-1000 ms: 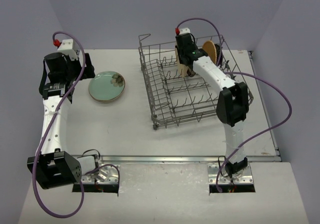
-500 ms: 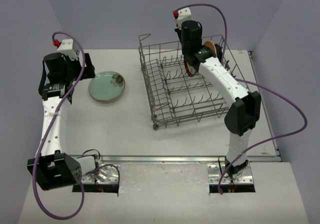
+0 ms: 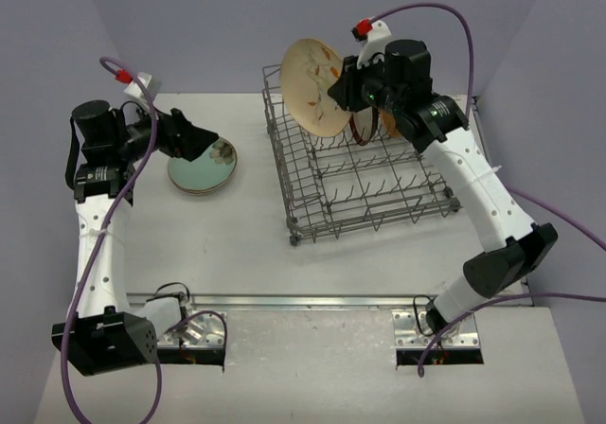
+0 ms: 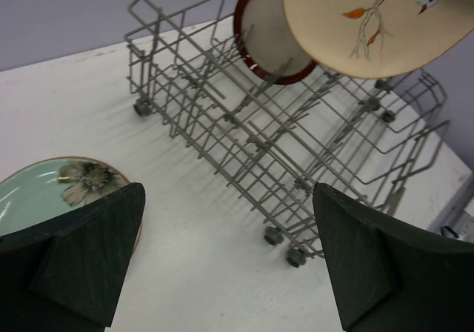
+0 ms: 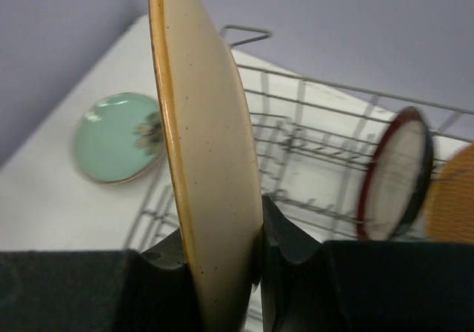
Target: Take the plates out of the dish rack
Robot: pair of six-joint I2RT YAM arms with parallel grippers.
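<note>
Right gripper has lifted the cream plate out of the dish rack since a second ago; the left arm has swung toward it.
Right fingers are clamped on the plate's rim, holding it on edge in the air above the rack's far-left corner. Left gripper is wide open and empty, by the mint green plate. Step in hand is likely the carry-over. Next move: clear the wires, lay it flat on that stack, or hand over. Red-rimmed plate and orange-tan plate are still racked.

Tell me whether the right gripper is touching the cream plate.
Touching. The right wrist view shows the right gripper clamped on the cream plate, with a finger pressed flat against each face.
</note>
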